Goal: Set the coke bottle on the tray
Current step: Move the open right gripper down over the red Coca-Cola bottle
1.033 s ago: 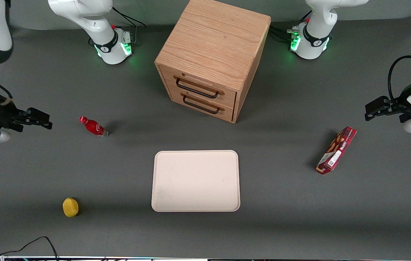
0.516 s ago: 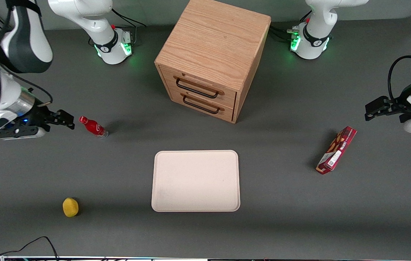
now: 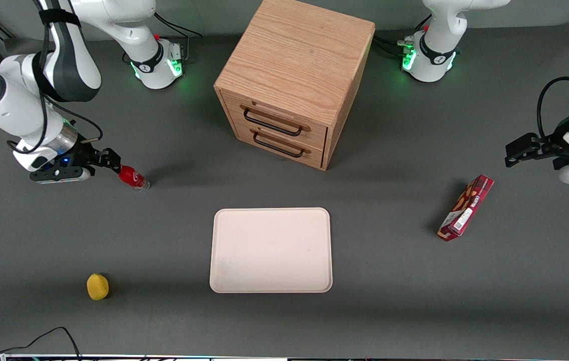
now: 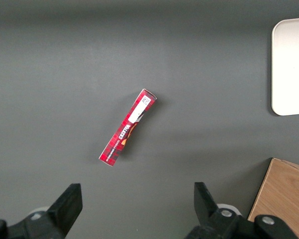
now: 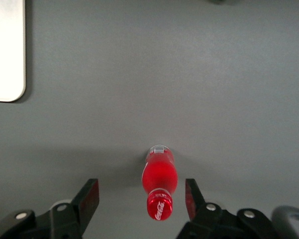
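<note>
The coke bottle (image 3: 134, 178) is small and red, with a red cap and a clear base. It stands on the grey table toward the working arm's end. My right gripper (image 3: 115, 168) hangs high above its cap, open. In the right wrist view the coke bottle (image 5: 159, 182) sits between the two spread fingers (image 5: 91, 195), closer to one of them and touching neither; the gripper (image 5: 142, 193) holds nothing. The cream-pink tray (image 3: 270, 249) lies flat in front of the cabinet, nearer the front camera than the bottle. A corner of the tray (image 5: 6, 55) also shows from the wrist.
A wooden two-drawer cabinet (image 3: 294, 75) stands farther back than the tray. A yellow round object (image 3: 97, 286) lies near the table's front edge. A red snack box (image 3: 466, 207) lies toward the parked arm's end. A black cable (image 3: 38, 341) loops at the front edge.
My right gripper has swung in from the table's end toward the coke bottle and now covers its cap in the front view. The bottle and tray have not moved.
</note>
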Tool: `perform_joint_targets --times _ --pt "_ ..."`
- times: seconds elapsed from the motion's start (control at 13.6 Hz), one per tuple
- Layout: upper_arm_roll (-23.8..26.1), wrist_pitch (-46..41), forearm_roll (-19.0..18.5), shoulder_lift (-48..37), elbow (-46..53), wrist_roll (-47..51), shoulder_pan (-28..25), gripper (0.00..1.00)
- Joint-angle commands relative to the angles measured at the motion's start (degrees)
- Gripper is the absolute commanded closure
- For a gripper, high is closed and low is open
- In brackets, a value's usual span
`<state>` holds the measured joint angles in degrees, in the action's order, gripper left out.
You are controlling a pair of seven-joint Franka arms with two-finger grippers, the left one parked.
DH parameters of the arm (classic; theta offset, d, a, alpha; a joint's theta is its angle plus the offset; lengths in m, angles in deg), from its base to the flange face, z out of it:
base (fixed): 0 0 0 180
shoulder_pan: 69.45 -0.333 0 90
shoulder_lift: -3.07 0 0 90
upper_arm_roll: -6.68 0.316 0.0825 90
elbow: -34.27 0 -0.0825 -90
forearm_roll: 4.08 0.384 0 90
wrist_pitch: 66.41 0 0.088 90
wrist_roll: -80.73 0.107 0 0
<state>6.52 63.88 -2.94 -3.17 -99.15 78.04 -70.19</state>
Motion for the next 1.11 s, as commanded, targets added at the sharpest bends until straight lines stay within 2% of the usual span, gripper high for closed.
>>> perform_joint_targets --times 0.0,0.66,0.81,0.96,1.03 --pt "0.07 6.10 0.26 -2.28 -6.13 -0.92 -0.05 0.34" --pt "0.07 8.93 0.26 -2.37 -9.31 -1.79 0.47 0.35" --pt "0.07 8.93 0.35 -2.37 -9.48 -3.90 2.57 0.40" --pt "0.07 9.46 0.35 -2.72 -10.45 -3.82 2.67 0.55" --pt "0.33 9.72 0.44 -2.90 -10.54 -3.82 2.67 0.70"
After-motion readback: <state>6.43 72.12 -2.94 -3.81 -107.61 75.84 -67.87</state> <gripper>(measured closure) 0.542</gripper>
